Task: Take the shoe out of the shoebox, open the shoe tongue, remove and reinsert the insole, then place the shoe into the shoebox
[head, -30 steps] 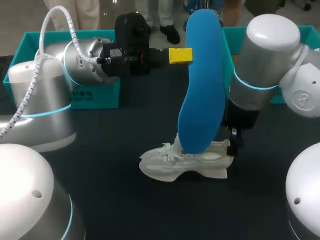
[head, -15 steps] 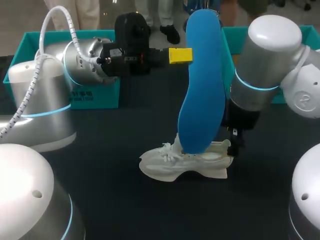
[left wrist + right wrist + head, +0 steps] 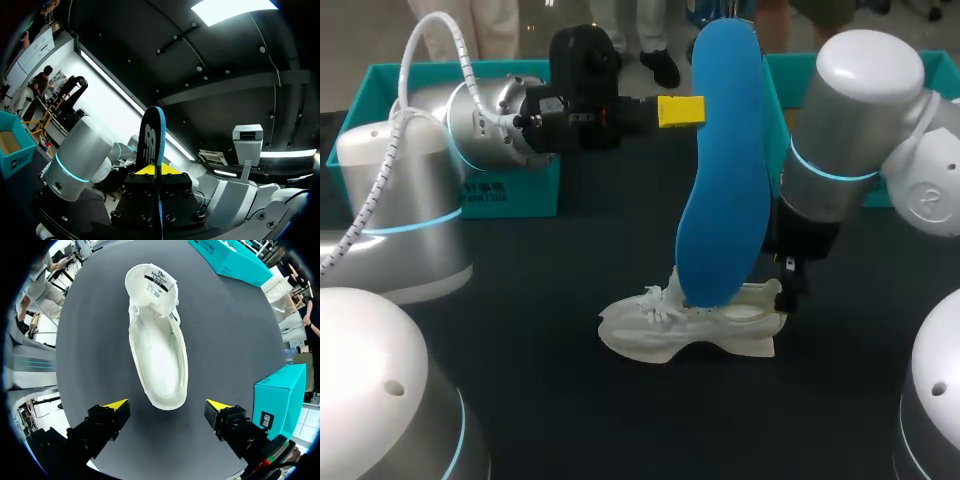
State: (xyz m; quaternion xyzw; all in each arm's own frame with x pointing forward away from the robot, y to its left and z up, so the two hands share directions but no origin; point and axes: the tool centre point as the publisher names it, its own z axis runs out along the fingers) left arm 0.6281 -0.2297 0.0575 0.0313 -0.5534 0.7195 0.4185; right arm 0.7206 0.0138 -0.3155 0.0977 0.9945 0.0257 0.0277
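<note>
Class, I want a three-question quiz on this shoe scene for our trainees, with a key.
1. Multiple choice: what does the left gripper hold? A) a sock B) the blue insole C) nothing
2. True or false: the right gripper is shut on the shoe.
3. Fill in: the shoe stands on the ___, not in the teal box.
Key: 1 B; 2 false, its fingers stand open, clear of the shoe; 3 table.
</note>
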